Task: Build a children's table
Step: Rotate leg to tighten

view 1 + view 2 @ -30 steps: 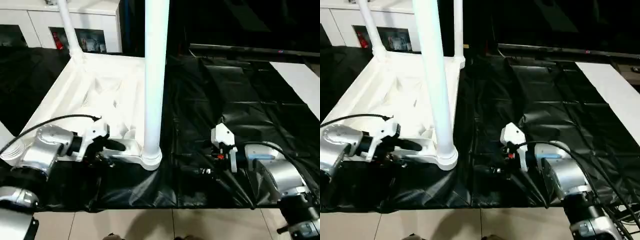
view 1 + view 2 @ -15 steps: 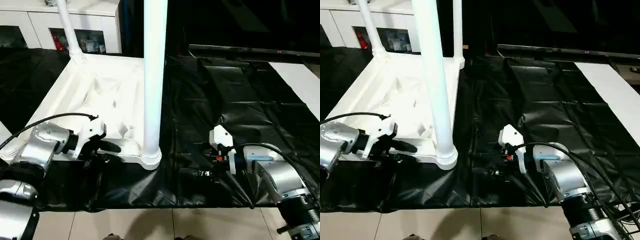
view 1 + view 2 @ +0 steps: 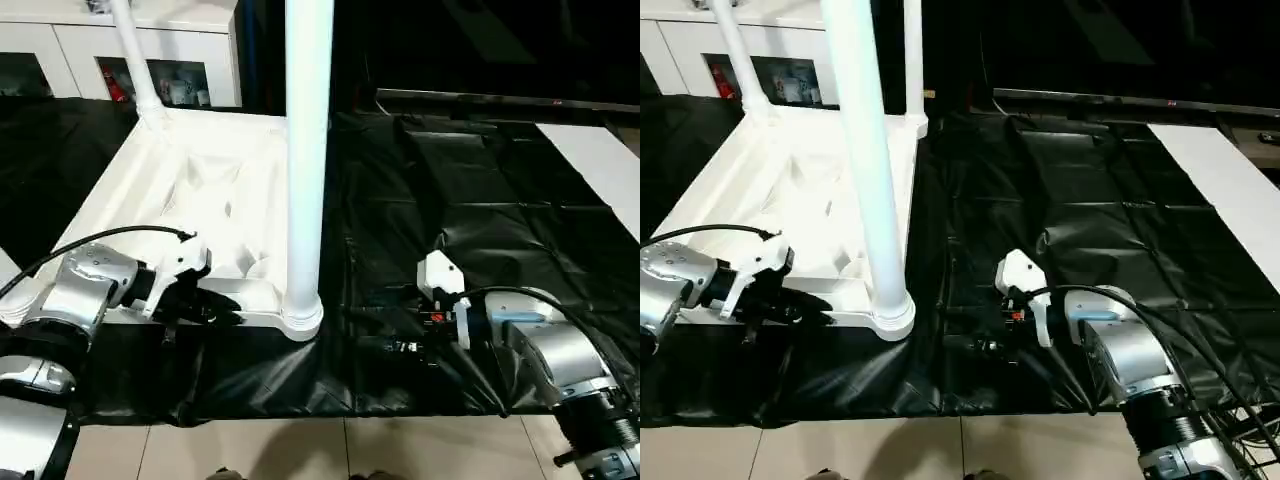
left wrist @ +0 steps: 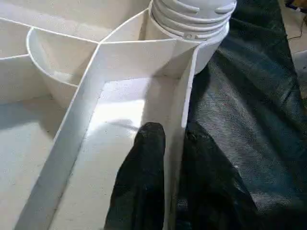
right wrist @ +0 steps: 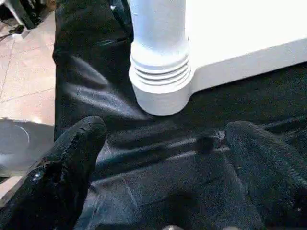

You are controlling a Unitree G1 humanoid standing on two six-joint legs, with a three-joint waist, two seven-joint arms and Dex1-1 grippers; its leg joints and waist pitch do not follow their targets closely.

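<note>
Black sheeting (image 3: 470, 210) is seen spread in creases over the tabletop, with pale floor tiles (image 3: 300, 450) along the near edge and white cabinets (image 3: 150, 60) at the back.

Item: white table top (image 3: 180, 200), laid upside down on the left part of the tabletop, ribbed underside up. One white leg (image 3: 305, 150) is stood upright in the near right corner socket (image 3: 302, 318); a second leg (image 3: 135, 60) is seated at the far left corner, and a third (image 3: 912, 60) at the far right corner.

Item: left gripper (image 4: 170, 148), placed at the near rim (image 3: 250, 310) of the top, just left of the corner socket. In the left wrist view the thin rim wall (image 4: 184, 105) is seen pinched between the two black fingers (image 4: 146, 167), one inside the top and one outside over the sheeting; the fingers are drawn close together on that wall.

Item: right gripper (image 5: 163, 139), held low over the sheeting to the right of the socket, apart from the top. Its fingers (image 5: 72, 158) are spread wide, nothing is held between them, and the base of the near leg is faced across a stretch of bare sheeting.
</note>
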